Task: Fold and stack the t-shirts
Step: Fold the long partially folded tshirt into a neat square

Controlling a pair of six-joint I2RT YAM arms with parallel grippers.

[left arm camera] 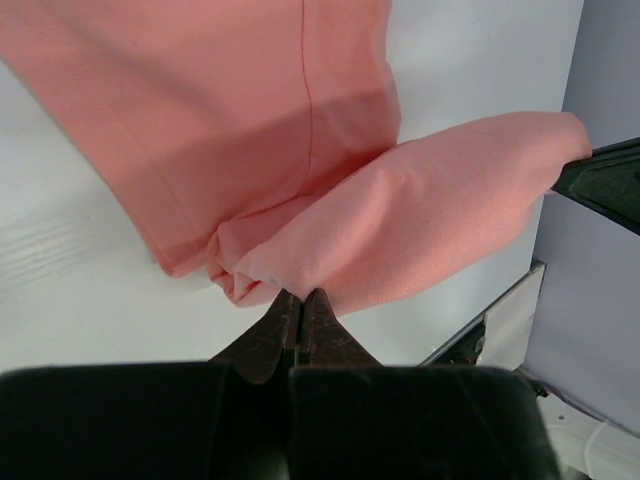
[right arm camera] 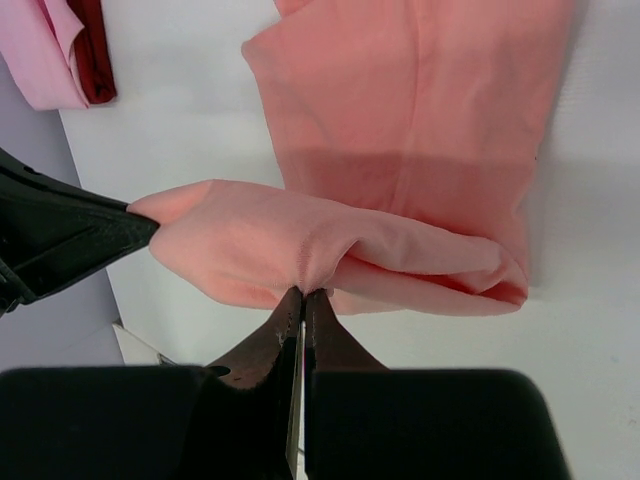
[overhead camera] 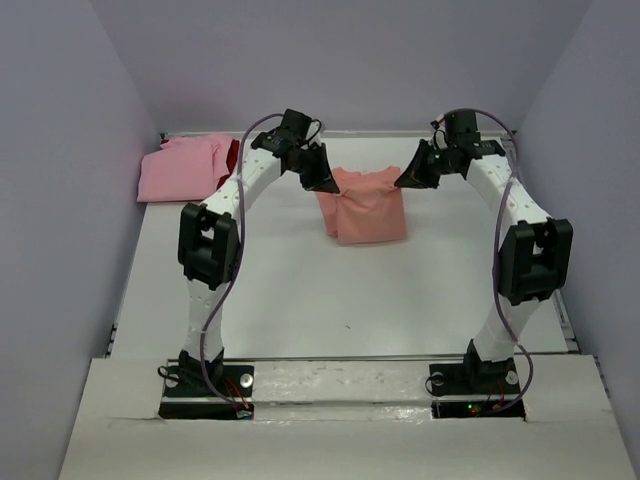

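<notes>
A salmon-orange t-shirt (overhead camera: 365, 205) hangs partly folded at the far middle of the white table (overhead camera: 300, 300). My left gripper (overhead camera: 326, 184) is shut on its left top edge; the left wrist view shows the gripper (left arm camera: 301, 294) pinching the cloth (left arm camera: 330, 150). My right gripper (overhead camera: 404, 181) is shut on the right top edge; the right wrist view shows the gripper (right arm camera: 303, 292) pinching the cloth (right arm camera: 400, 120). The held edge is lifted and the lower part lies on the table. A lighter pink shirt (overhead camera: 180, 168) lies bunched at the far left, with dark red cloth (overhead camera: 232, 157) against it.
Grey-lilac walls close in the table on the left, right and back. The pink and dark red shirts also show in the right wrist view's top left corner (right arm camera: 45, 55). The arm bases stand at the near edge (overhead camera: 340, 380).
</notes>
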